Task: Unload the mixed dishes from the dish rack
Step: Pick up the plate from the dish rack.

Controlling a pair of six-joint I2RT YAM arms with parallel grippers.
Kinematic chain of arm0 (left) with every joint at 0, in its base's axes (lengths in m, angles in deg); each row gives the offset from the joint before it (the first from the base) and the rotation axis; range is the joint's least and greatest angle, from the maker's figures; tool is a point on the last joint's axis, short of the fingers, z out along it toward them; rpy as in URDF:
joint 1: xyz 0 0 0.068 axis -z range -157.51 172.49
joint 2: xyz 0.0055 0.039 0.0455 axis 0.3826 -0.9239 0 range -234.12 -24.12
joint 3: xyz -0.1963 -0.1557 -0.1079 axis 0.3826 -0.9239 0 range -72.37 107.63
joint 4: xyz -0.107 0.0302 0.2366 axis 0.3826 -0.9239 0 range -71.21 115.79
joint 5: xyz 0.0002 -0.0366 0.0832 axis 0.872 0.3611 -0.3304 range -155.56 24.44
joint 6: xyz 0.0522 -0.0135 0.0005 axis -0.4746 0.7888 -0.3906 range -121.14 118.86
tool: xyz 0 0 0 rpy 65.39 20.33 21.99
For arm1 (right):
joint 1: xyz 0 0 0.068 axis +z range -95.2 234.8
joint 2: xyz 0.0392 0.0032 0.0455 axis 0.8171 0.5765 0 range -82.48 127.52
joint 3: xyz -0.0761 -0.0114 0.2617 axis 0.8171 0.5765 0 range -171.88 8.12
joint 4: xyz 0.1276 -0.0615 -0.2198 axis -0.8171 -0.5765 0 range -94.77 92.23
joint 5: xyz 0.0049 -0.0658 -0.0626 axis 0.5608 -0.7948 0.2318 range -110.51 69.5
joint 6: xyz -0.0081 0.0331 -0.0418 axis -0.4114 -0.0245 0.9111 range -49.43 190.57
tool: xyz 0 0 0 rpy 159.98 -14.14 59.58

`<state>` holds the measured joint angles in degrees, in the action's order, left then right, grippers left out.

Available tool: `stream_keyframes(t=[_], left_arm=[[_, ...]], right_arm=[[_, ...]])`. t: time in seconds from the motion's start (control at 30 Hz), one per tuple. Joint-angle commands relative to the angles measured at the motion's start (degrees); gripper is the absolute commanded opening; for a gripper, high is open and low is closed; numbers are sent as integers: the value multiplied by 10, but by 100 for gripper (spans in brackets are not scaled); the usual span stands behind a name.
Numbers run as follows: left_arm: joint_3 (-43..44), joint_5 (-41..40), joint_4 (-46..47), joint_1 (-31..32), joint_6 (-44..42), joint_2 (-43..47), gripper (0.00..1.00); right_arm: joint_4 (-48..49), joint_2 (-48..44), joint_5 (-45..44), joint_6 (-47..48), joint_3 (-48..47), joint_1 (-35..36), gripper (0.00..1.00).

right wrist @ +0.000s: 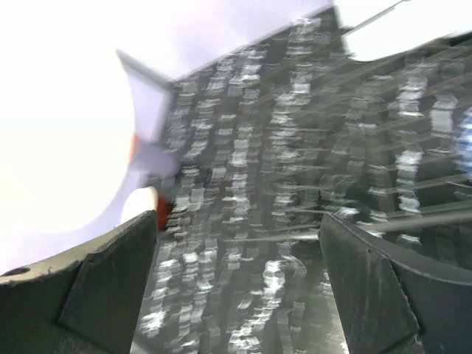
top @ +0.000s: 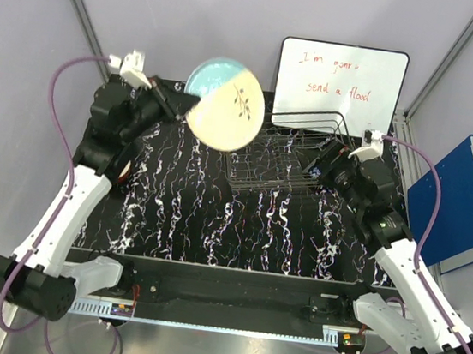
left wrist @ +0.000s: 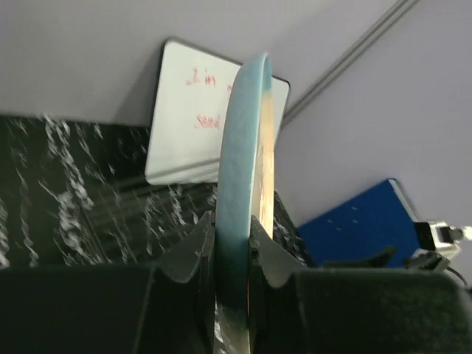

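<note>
Clearly, my left gripper [top: 178, 114] was clenched on the large light-blue-and-cream round plate [top: 226, 107], its 2 fingers pinching the rim from either side. From the left wrist camera I saw the plate edge-on, standing upright between the fingers [left wrist: 193, 254], with the blue band facing left and the cream face to the right. From the top camera the plate hung in the air, tilted so that its cream face with a dark sprig pattern looked toward me, and it was held over the back-left part of the black marbled table [top: 180, 213]. It sat just left of the dish rack [top: 284, 153] and overlapped the rack's left edge in that view; I could not tell whether they touched.

My right gripper [top: 323, 163] was released, with the jaws spread wide and nothing between them. It hovered at the rack's right side, and the right wrist view was blurred, showing rack wires and marbled tabletop between the fingers.

Behind the rack a white board [top: 338, 86] with red writing leaned against the back wall. A blue folder [top: 458, 200] lay off the table to the right.
</note>
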<state>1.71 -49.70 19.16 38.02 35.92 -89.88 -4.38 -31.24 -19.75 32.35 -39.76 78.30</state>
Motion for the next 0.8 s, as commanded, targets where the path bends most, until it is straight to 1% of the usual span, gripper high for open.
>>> stream_keyframes(t=[0.0,0.03,0.07,0.1,0.13,0.17,0.2,0.23,0.27,0.33,0.37,0.4,0.43,0.57,0.7,0.77], left_arm=[[-126,155,231,-34,260,80,0],[-179,171,269,-39,321,89,0],[-200,185,305,-41,347,89,0],[-244,209,384,-41,371,86,0],[-269,218,449,-41,425,83,0],[-291,228,514,-41,454,78,0],[-325,235,612,-41,479,64,0],[-336,236,649,-41,516,57,0],[-343,237,671,-40,524,52,0],[-352,238,677,-38,517,49,0],[-351,240,667,-38,507,51,0],[-349,241,637,-38,495,58,0],[-348,240,625,-35,475,61,0],[-344,240,584,-23,443,69,0],[-351,243,579,-16,431,63,0],[-351,245,578,-10,427,60,0]], right_arm=[[118,-30,112,-72,7,5,98],[156,-33,123,-98,16,4,98],[175,-40,141,-110,38,4,99],[225,-45,151,-120,51,4,99],[253,-49,162,-141,67,5,99],[269,-54,174,-149,87,4,99],[275,-52,178,-154,92,4,99],[277,-49,183,-155,93,4,99],[274,-40,198,-154,89,4,99],[271,-31,210,-154,87,4,98],[269,-24,220,-153,81,4,98],[267,-19,224,-151,78,4,98],[260,-15,228,-146,74,5,98],[261,15,239,-141,55,5,97],[293,48,260,-150,35,9,97],[293,70,262,-149,17,14,96]])
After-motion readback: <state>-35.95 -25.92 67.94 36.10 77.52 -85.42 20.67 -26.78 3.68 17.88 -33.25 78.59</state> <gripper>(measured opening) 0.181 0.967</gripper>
